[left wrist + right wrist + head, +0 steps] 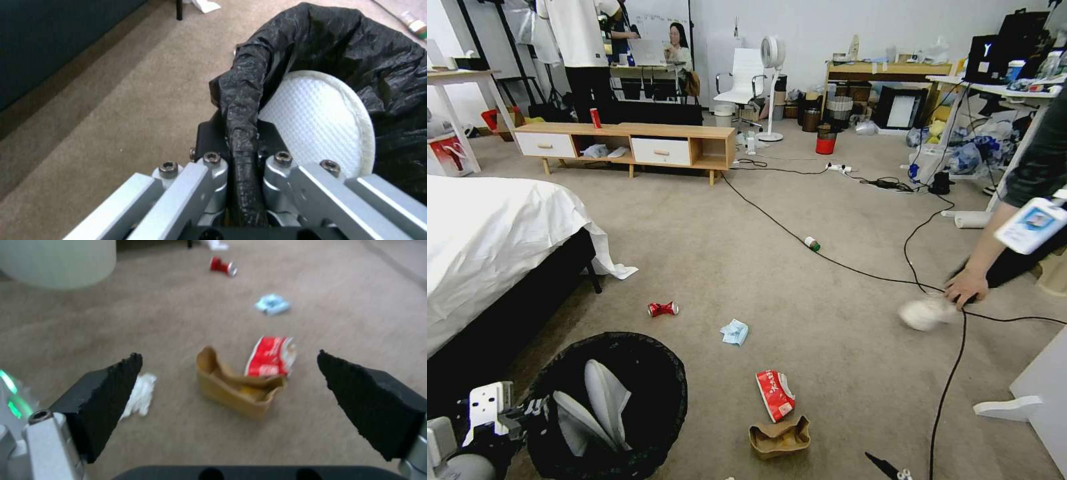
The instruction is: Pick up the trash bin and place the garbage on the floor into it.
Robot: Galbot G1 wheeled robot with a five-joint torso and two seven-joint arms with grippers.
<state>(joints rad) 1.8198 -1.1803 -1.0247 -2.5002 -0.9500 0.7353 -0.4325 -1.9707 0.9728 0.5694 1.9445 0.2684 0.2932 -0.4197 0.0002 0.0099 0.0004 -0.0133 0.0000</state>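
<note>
Trash bin [338, 50] rim is pinched by left hand [242, 156]; right hand [229, 386], spread empty over paper bag [236, 390], could crush it.

We see the trash bin [607, 407] held off the floor [840, 320] at our left, beside the bed [487, 247]. To its right lie the paper bag [779, 437] and, just behind, the snack packet [775, 395]; farther behind are the tissue [734, 331] and the crushed can [662, 309].
</note>
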